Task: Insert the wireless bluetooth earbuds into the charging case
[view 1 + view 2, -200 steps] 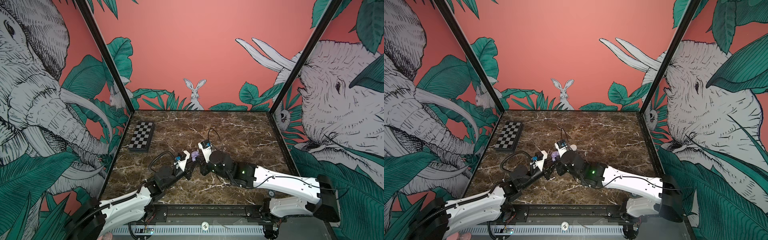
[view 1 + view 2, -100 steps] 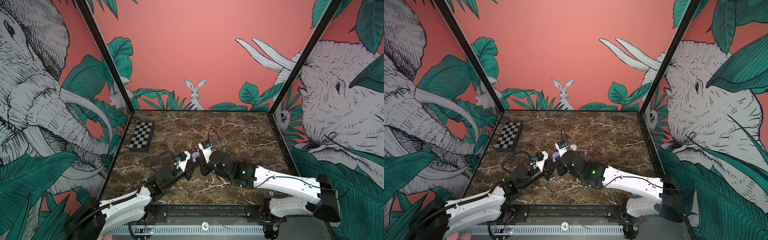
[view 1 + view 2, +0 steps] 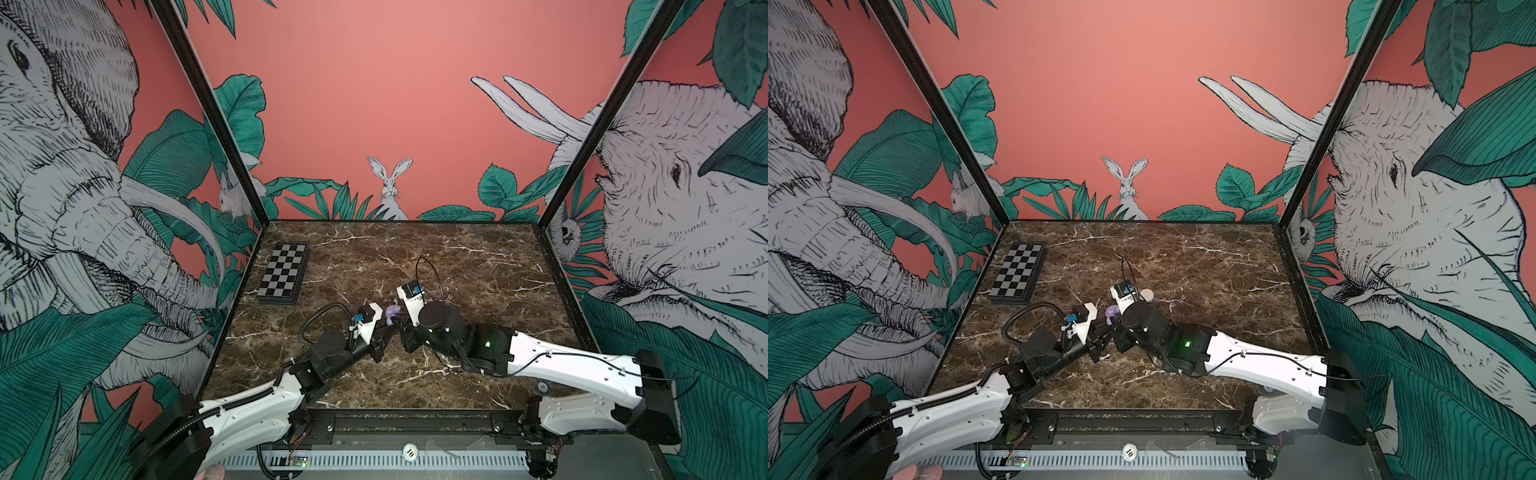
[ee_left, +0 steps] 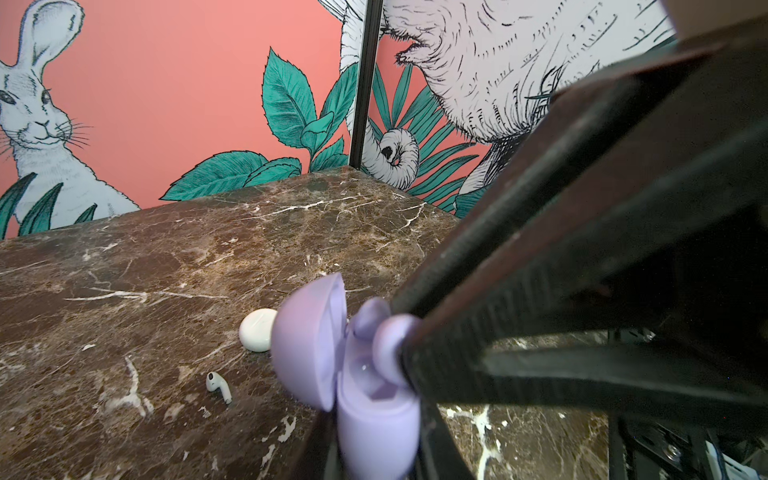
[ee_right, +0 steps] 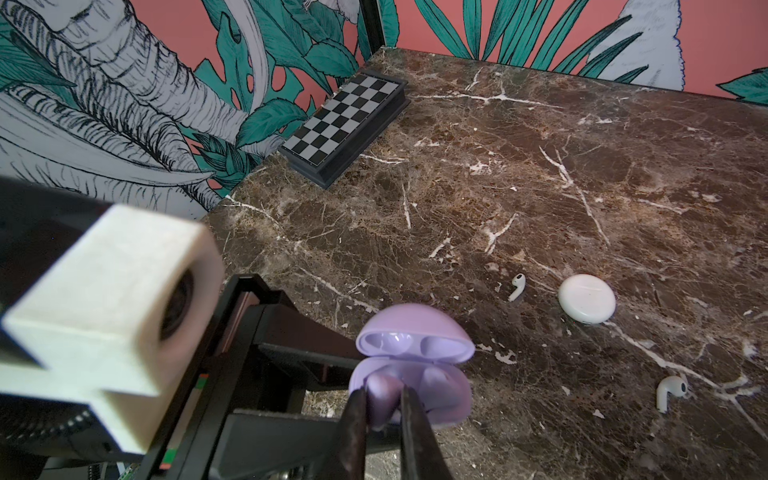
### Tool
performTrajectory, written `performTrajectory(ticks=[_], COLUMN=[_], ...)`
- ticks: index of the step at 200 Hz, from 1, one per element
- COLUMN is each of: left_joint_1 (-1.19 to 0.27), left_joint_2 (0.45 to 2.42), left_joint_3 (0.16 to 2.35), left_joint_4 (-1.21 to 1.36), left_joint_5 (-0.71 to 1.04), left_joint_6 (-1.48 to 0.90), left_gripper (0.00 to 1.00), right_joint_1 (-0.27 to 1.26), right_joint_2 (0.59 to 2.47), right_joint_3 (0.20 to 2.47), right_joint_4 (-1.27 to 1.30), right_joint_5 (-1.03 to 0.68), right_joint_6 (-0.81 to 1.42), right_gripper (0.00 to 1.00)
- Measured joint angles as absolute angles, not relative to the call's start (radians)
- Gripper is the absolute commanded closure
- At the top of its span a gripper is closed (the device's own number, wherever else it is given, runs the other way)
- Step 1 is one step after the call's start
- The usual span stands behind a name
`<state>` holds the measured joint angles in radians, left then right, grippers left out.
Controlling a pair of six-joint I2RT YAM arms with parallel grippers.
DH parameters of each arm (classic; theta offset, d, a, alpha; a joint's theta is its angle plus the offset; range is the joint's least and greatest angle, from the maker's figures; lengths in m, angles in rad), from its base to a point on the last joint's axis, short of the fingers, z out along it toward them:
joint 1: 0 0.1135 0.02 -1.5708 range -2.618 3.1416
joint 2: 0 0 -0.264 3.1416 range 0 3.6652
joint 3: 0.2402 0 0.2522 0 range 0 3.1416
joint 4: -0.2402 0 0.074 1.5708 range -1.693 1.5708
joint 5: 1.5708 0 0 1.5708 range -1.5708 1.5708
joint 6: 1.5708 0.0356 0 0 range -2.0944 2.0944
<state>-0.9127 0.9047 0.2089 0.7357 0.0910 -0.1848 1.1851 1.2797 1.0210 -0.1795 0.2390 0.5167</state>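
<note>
Lilac set, nearly complete: lilac case (image 5: 415,399), lid up, clamped low by the closed left gripper (image 4: 380,432); seated lilac earbud (image 5: 434,382) in one well, gripped lilac earbud (image 5: 382,392) low in the neighbouring well, the right gripper (image 5: 384,411) narrowed tight about it. White set, outstanding: white earbud (image 5: 517,284) near the closed white case (image 5: 587,299), further white earbud (image 5: 670,392) apart, all on the counter (image 5: 540,166). Undetermined: whether the gripped bud sits fully home; left gripper's contact cut off at frame edge.
</note>
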Motion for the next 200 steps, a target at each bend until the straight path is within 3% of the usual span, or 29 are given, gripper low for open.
performTrajectory(ticks=[200], left_joint_1=[-0.914], left_joint_2=[0.903], left_joint_3=[0.213], left_joint_4=[0.777], left_joint_5=[0.138], left_joint_6=[-0.179], left_gripper=[1.0], right_joint_1=[1.185], right_joint_2=[1.244], right_joint_3=[1.029], right_joint_4=[-0.204], right_joint_5=[0.214], right_joint_6=[0.551], right_gripper=[0.77])
